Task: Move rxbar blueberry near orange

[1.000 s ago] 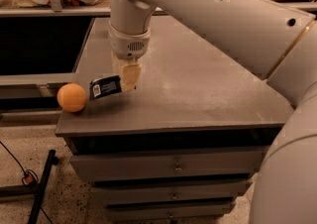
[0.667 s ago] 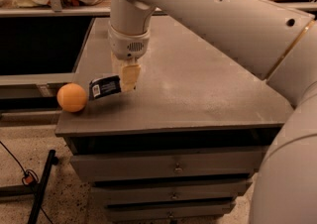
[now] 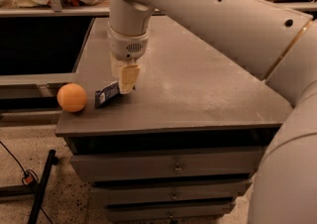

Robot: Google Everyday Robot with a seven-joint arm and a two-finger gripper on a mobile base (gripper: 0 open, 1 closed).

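Gripper [image 3: 127, 80] near the drawer cabinet top's [image 3: 198, 84] front-left corner, open just above rxbar blueberry's [image 3: 106, 94] right end. Bar's long axis points left toward the orange [image 3: 72, 97], just beside it.

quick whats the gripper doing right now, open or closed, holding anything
Gripper: open, just let go of the rxbar blueberry, low over the table, just right of the orange.
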